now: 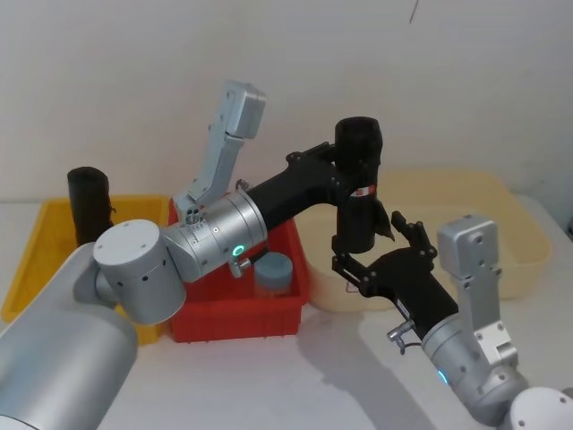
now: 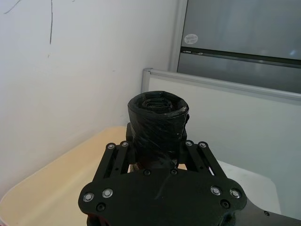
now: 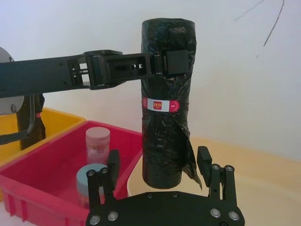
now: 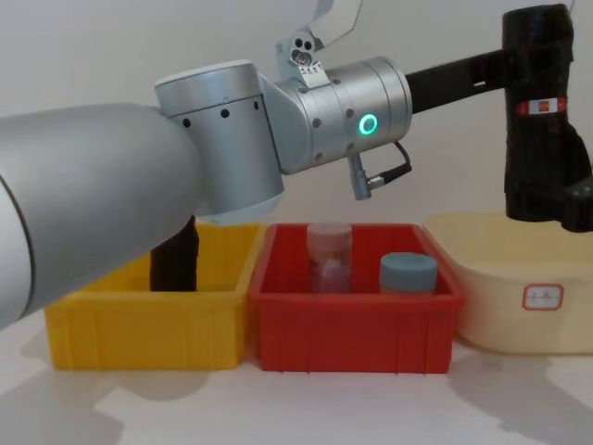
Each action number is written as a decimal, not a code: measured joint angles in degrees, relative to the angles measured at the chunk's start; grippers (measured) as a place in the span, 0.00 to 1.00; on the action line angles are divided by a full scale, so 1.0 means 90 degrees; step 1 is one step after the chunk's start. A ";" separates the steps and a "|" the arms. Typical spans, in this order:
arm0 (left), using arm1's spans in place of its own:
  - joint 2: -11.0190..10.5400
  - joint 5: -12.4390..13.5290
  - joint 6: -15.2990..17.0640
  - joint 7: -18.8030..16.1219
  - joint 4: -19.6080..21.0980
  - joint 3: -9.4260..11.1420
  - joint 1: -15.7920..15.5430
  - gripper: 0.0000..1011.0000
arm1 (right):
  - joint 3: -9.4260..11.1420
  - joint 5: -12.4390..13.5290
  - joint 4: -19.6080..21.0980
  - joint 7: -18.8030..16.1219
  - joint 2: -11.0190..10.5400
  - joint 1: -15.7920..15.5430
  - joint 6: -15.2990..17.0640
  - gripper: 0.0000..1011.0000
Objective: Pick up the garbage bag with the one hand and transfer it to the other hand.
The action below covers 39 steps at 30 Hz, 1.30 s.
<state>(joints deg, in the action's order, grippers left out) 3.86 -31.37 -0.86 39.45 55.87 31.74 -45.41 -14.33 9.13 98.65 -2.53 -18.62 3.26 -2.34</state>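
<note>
The garbage bag (image 1: 358,148), a thick black roll with a red-and-white label band, hangs upright in the air over the near-left rim of the cream tub. My left gripper (image 1: 346,182), on the silver arm with the green ring, is shut on its upper part just above the label. In the right wrist view the garbage bag (image 3: 165,136) stands between the spread fingers (image 3: 113,165) of my right gripper (image 3: 159,165), which is open around its lower end without touching. The garbage bag (image 2: 157,127) rises between the left gripper's (image 2: 157,147) fingers. My right gripper (image 1: 368,246) reaches in from the lower right.
A yellow bin (image 1: 36,255) at the left holds another black roll (image 1: 89,204). Beside it, the red bin (image 1: 235,321) carries a blue-capped jar (image 1: 273,273) and a pink one. The cream tub (image 1: 510,233) lies at the right.
</note>
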 joint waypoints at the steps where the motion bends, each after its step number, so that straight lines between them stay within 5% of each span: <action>1: 0.0001 -0.0001 0.0003 0.0000 0.0001 0.0001 0.0001 0.44 | -0.0009 -0.0027 -0.0038 0.0000 0.0016 0.0043 -0.0005 0.99; 28: 0.0005 -0.0010 0.0026 0.0001 0.0006 0.0008 0.0003 0.44 | -0.0052 -0.0345 -0.0920 -0.0009 0.0425 0.0804 0.0032 0.99; 39: 0.0004 -0.0010 0.0026 0.0000 0.0006 0.0008 0.0002 0.44 | -0.0023 -0.0468 -0.1084 0.0095 0.0594 0.1003 0.0201 0.76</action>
<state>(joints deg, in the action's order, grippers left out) 3.90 -31.46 -0.62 39.45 55.92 31.81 -45.38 -14.53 4.92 88.90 -1.67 -13.28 12.28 -0.53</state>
